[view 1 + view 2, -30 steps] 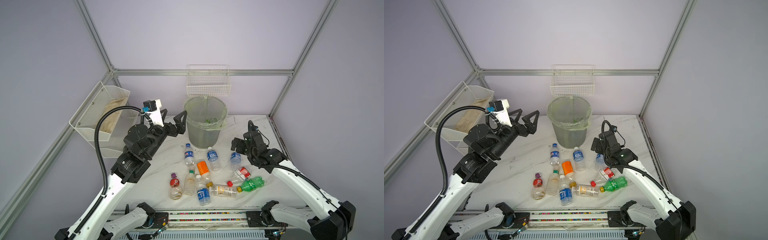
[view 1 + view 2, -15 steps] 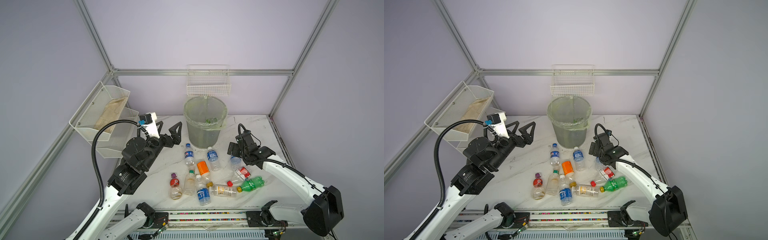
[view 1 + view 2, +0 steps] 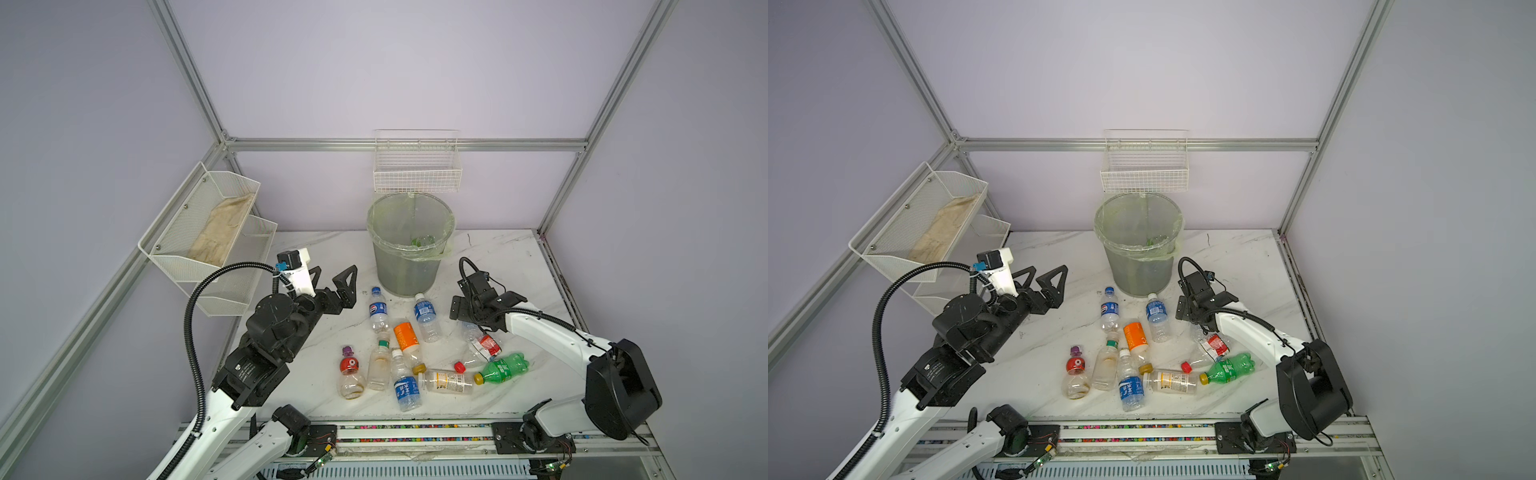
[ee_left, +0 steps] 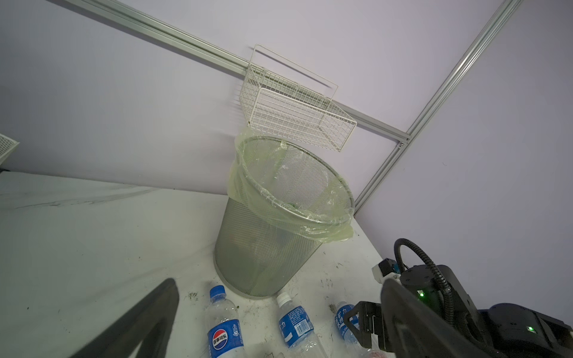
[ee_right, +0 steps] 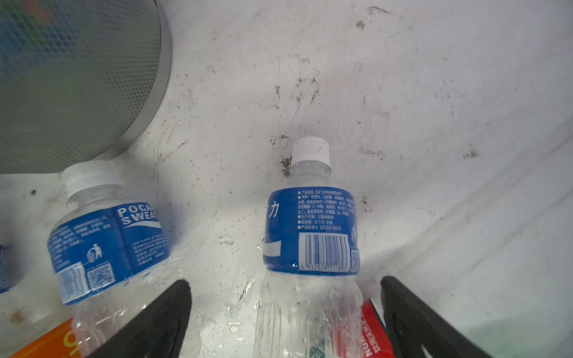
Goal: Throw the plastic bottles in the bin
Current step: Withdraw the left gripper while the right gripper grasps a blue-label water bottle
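Lined up with right hand (image 5: 283,280) spread wide and empty, a finger (image 5: 155,319) on each side of the white-capped blue-label bottle (image 5: 311,229), ready to squeeze it; left hand (image 3: 333,276) wide, empty too.

The scuffed white marble-patterned tabletop (image 3: 511,257) carries a round grey mesh bin lined with a pale green bag (image 3: 409,266), standing beyond and between the left pincer (image 3: 334,270) and right pincer (image 5: 283,280). A clear blue-labelled bottle with a white cap (image 5: 310,232) lies directly under the right pincer. Nine other plastic bottles (image 3: 405,338) lie scattered between both pincers.
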Tool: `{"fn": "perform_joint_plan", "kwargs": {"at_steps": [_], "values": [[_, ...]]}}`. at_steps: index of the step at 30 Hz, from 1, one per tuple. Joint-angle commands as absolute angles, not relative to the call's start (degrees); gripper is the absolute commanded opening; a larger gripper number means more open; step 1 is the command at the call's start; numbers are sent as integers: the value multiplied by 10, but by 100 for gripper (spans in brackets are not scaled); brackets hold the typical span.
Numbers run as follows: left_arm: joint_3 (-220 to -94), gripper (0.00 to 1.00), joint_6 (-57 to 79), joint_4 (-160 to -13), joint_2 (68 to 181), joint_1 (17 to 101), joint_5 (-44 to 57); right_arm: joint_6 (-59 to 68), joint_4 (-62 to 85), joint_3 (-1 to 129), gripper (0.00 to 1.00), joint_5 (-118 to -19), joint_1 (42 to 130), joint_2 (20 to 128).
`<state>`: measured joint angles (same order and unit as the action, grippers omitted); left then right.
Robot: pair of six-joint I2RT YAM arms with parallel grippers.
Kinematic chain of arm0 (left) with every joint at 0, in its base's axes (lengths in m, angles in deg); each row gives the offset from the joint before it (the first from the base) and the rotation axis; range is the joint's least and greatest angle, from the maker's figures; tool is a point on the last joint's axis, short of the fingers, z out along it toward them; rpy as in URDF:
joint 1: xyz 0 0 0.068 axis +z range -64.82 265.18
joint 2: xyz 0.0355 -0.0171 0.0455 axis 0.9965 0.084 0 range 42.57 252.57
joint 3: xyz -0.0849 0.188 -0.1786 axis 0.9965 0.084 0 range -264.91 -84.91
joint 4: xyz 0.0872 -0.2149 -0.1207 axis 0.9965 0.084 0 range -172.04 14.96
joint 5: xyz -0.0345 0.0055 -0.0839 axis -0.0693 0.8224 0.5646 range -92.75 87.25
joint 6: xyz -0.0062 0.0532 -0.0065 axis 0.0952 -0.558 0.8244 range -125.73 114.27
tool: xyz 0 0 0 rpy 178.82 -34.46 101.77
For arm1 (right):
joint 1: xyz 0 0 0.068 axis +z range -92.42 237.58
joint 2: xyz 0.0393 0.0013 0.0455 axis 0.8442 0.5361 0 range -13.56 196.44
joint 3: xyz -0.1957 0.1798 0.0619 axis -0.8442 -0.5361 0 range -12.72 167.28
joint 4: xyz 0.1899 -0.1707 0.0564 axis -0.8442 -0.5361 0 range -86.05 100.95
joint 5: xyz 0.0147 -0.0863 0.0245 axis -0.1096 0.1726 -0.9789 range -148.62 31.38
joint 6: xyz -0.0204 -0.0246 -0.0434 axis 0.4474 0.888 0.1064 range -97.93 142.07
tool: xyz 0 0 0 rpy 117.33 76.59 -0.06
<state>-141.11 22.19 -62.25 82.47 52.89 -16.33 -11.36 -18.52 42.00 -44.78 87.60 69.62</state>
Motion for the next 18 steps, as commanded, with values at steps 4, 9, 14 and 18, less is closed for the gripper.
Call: {"fn": "perform_joint_plan", "kwargs": {"at_steps": [4, 9, 14, 18], "values": [[-1376, 100, 239, -596, 789, 528, -186, -119, -165, 407, 97, -442, 863, 727], [-1362, 100, 247, -579, 773, 528, -190, -117, -150, 404, 97, -448, 858, 744], [-1343, 100, 261, -556, 751, 528, -197, -116, -137, 395, 97, -452, 849, 761], [-1327, 100, 271, -540, 728, 528, -204, -115, -122, 386, 97, -465, 844, 768]]}}
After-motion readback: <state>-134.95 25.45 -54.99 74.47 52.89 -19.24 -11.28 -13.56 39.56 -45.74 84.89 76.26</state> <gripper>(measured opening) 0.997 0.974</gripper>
